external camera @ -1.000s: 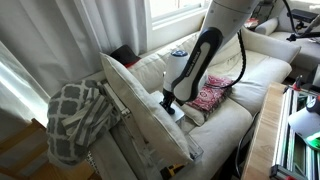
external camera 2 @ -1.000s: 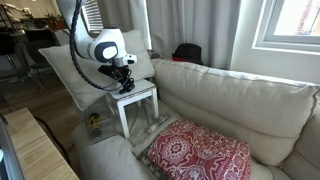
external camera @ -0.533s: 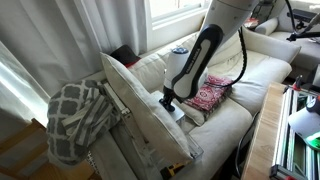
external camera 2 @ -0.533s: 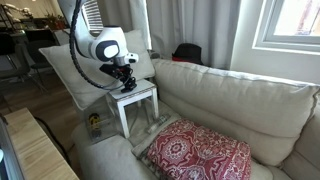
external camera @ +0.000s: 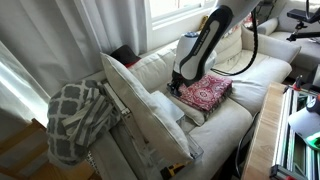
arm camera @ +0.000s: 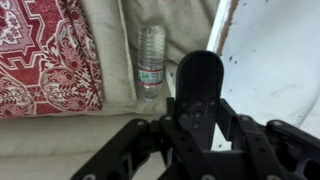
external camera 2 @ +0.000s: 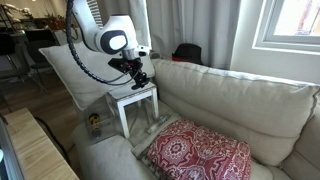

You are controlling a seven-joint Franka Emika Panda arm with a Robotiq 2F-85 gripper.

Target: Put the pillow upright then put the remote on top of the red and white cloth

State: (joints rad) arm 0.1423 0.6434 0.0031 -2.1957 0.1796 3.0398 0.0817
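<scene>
The gripper was clamped on a black remote that ran up the middle of the wrist view, beside a small white table. The cream pillow stood upright at centre-left of an exterior view. The red and white cloth lay at the wrist view's upper left, apart from the remote. The risk was releasing short of the cloth: the remote would then drop into the cushion gap by the plastic bottle — or slip out of a loose hold.

A grey-and-white lattice blanket lies heaped near the curtain, and a clear plastic bottle lies on the cream sofa.
</scene>
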